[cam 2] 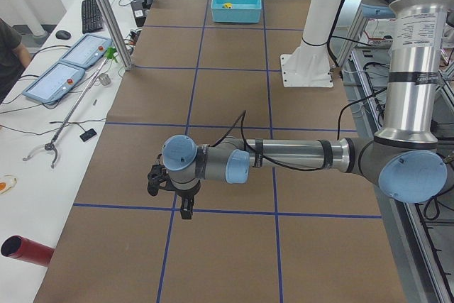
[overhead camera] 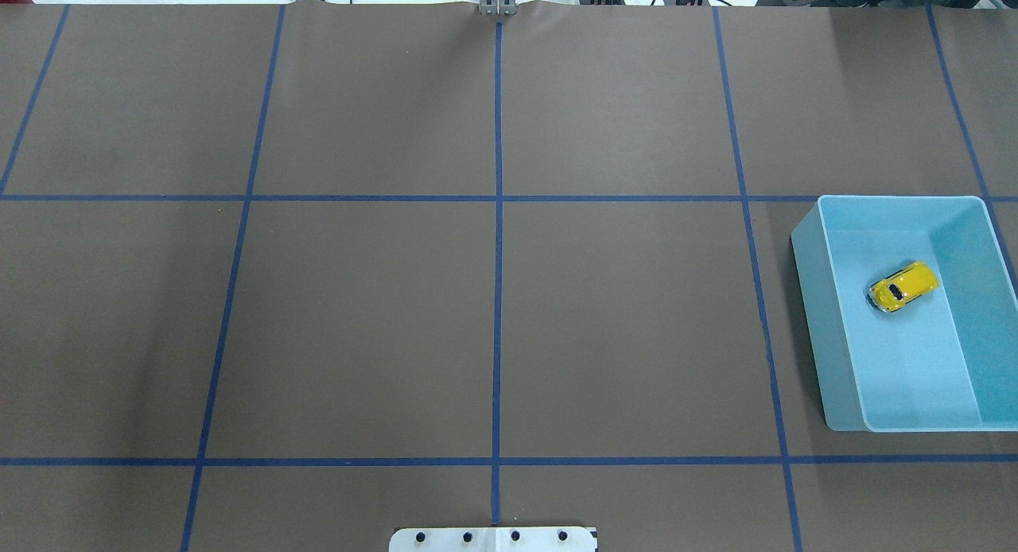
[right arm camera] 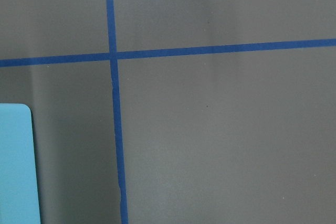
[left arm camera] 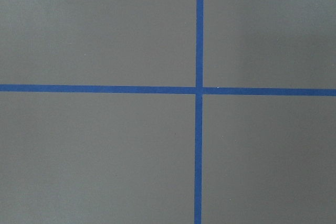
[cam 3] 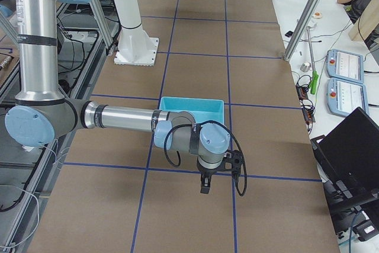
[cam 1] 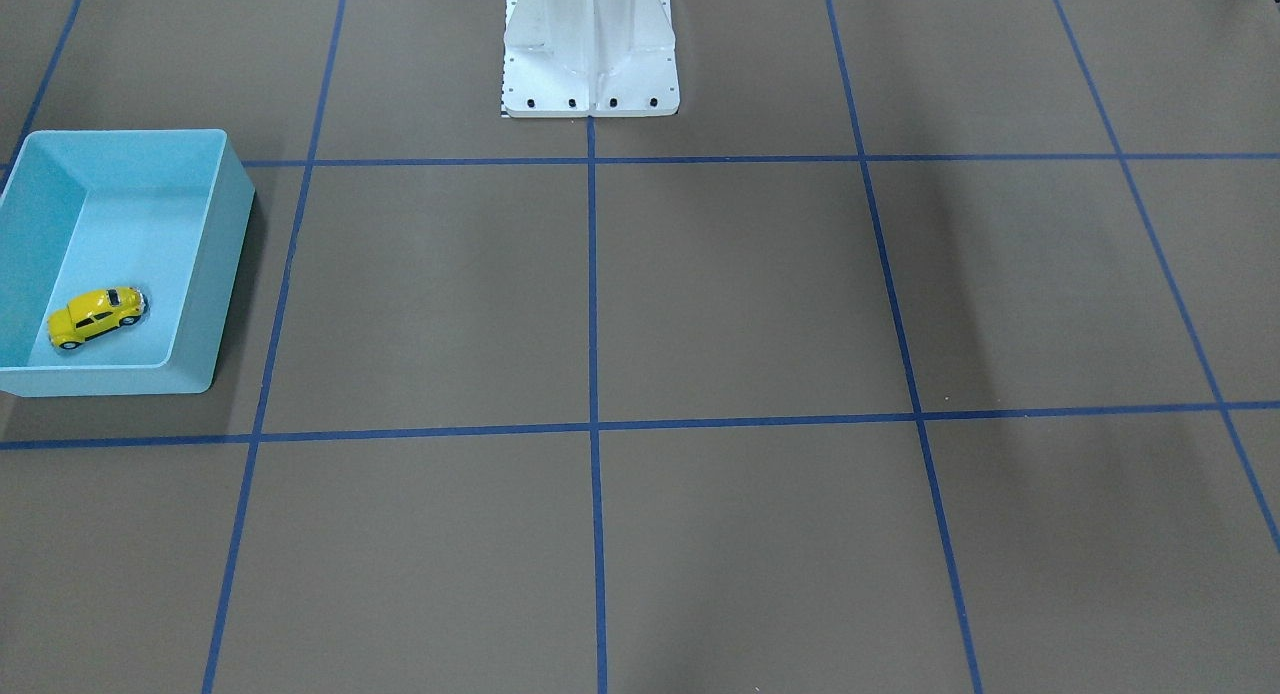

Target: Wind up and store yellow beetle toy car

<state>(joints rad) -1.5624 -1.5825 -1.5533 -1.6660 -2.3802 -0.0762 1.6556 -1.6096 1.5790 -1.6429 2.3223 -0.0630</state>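
Observation:
The yellow beetle toy car (cam 1: 97,316) lies inside the light blue bin (cam 1: 215,254), on its floor. In the overhead view the car (overhead camera: 903,285) sits in the bin (overhead camera: 819,321) at the table's right edge. It also shows far off in the exterior left view (cam 2: 228,6). My left gripper (cam 2: 186,211) hangs over the brown table, far from the bin; I cannot tell if it is open or shut. My right gripper (cam 3: 205,189) hangs just in front of the bin (cam 3: 195,103); I cannot tell its state. Neither wrist view shows fingers.
The table is brown paper with a blue tape grid. The white robot base (cam 1: 590,64) stands at the middle of the robot's side. A corner of the bin (right arm camera: 16,161) shows in the right wrist view. Operator consoles (cam 2: 71,62) lie along the far side.

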